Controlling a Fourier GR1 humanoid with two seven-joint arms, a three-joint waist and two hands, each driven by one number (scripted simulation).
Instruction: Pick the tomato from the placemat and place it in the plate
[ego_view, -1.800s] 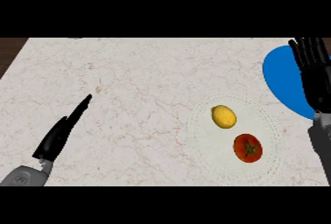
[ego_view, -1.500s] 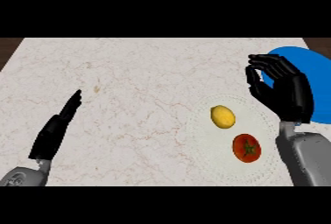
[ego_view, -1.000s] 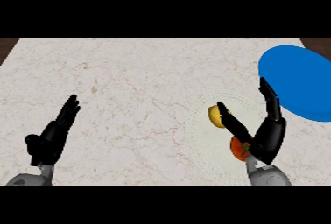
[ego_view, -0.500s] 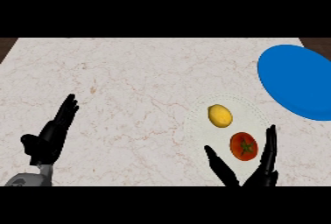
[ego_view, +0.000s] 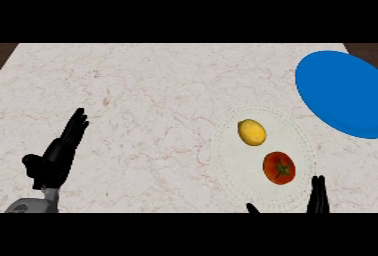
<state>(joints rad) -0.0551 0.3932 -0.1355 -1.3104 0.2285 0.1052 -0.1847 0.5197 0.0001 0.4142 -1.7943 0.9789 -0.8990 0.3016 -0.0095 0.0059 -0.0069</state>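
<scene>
A red tomato (ego_view: 279, 167) with a green stem lies on a pale round placemat (ego_view: 230, 150) at the right of the counter. A yellow lemon (ego_view: 252, 132) sits on the same mat, just up and left of the tomato. The blue plate (ego_view: 341, 93) is at the far right, cut by the view's edge. Only the straight fingertips of my right hand (ego_view: 318, 196) show at the lower edge, just below and right of the tomato, not touching it. My left hand (ego_view: 57, 156) rests open at the lower left, fingers up.
The counter (ego_view: 148, 90) is a light marble top with a dark strip past its far corners.
My right hand came down from beside the plate, passed over the mat and sank toward the lower edge. It holds nothing. The tomato and lemon have not moved on the mat.
</scene>
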